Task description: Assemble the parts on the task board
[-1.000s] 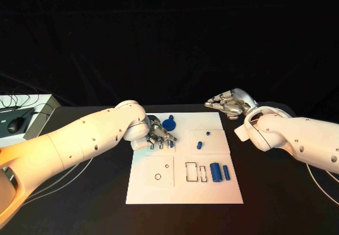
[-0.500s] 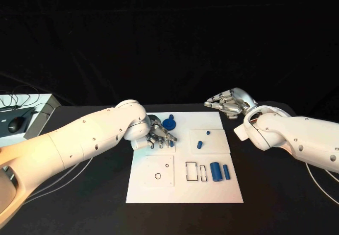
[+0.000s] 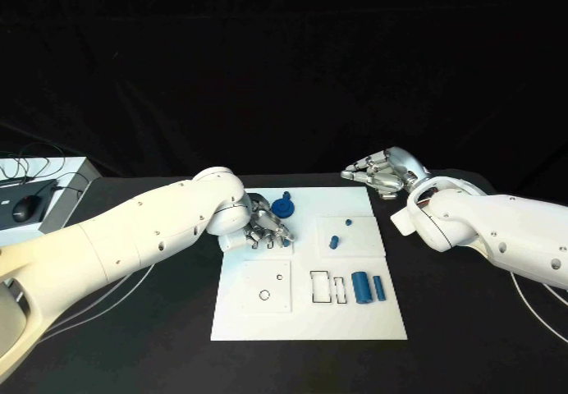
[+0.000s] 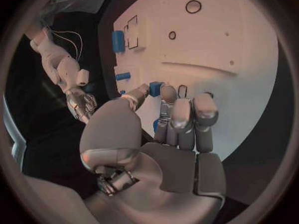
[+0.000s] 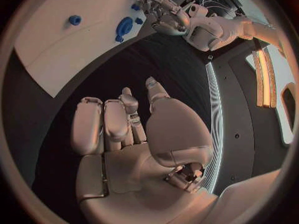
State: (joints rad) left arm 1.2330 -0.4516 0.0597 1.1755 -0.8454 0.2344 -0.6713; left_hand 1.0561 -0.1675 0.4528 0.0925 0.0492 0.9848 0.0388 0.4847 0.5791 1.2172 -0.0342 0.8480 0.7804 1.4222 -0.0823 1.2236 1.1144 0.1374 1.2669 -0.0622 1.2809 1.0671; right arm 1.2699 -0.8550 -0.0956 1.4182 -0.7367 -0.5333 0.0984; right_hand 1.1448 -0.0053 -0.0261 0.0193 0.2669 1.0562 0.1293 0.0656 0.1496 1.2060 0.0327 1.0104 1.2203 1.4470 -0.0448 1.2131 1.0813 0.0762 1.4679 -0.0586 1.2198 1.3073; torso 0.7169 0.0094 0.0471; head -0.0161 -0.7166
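The white task board (image 3: 310, 316) (image 4: 218, 50) lies mid-table. My left hand (image 3: 267, 227) (image 4: 168, 119) hovers over its far left part, thumb and a finger pinching a small blue part (image 4: 156, 88). Just beyond the hand stands a round blue part (image 3: 281, 205) (image 5: 124, 26). Two small blue pegs (image 3: 348, 222) (image 3: 335, 242) lie right of it, and two blue cylinders (image 3: 361, 288) (image 3: 379, 287) lie side by side nearer me. My right hand (image 3: 383, 172) (image 5: 124, 129) hangs off the board's far right corner, fingers apart and holding nothing.
Rectangular slots (image 3: 322, 287) and small round holes (image 3: 267, 295) mark the board's near half. A grey box (image 3: 53, 201) with cables and a mouse sits at the table's left edge. Black tabletop surrounds the board.
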